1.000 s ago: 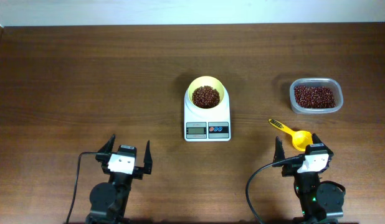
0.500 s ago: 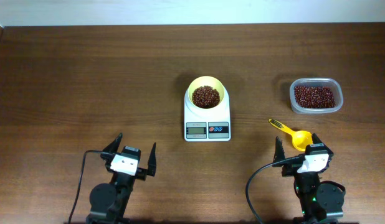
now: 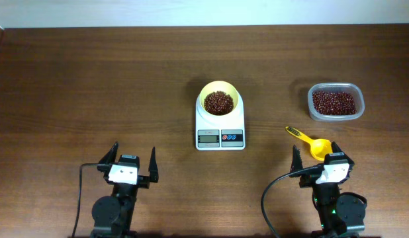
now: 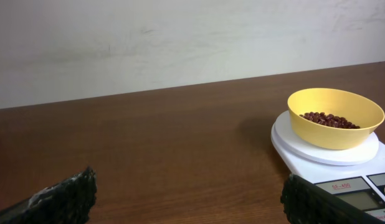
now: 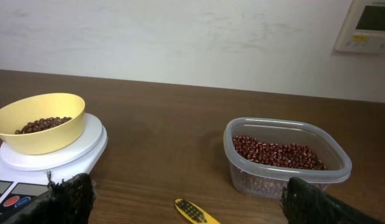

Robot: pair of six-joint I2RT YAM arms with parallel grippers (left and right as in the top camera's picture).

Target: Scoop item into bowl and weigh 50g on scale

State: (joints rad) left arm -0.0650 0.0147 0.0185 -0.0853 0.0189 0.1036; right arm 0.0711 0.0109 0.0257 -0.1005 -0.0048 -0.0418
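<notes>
Right now I see both arms low at near edge of bench (image 3: pixel 92 79). Left gripper (image 3: pixel 133 157) spread wide, nothing between fingers, well short of scale (image 3: pixel 220 131). Right gripper (image 5: pixel 192 202) wide too, empty. Scoop (image 3: pixel 312 143) lies on bench just ahead of it, handle angled toward scale. Bowl (image 3: pixel 220 99) sits on scale platform, shallow pile of beans (image 3: pixel 218 102) inside. More beans fill tub (image 3: pixel 335 102), off to right, well apart from scale. I cannot read display.

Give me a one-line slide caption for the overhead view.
Bowl of beans on the scale, scoop lying near the tub, left gripper and right gripper open.
</notes>
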